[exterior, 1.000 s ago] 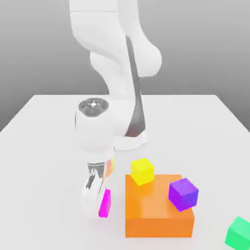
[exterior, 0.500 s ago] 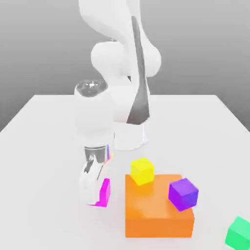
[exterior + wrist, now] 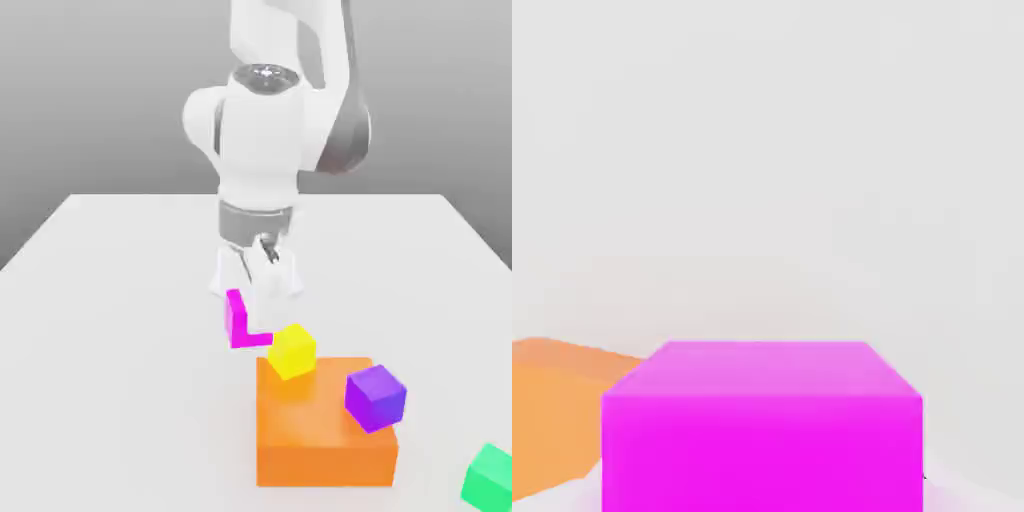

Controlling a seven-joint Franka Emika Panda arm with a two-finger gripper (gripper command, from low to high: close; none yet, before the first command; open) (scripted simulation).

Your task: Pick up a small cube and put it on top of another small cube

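My gripper [image 3: 252, 314] is shut on the small magenta-pink cube [image 3: 236, 318] and holds it off the table. One white finger covers most of the cube's near face. The cube hangs just to the exterior view's left of, and slightly behind, the small yellow cube [image 3: 291, 351], at about the same height. The yellow cube rests on the far left corner of the large orange block [image 3: 320, 440]. In the hand view the magenta cube [image 3: 762, 430] fills the near part of the picture, with a piece of the orange block [image 3: 557, 410] beside it.
A purple cube [image 3: 375, 397] sits on the orange block's right side in the exterior view. A green cube [image 3: 490, 476] lies on the white table [image 3: 110, 330] at the lower right edge. The robot's base and arm rise behind the block.
The gripper has lifted the magenta cube from the table beside the orange block and carried it up and to the exterior view's right, next to the yellow cube. The wrist has turned.
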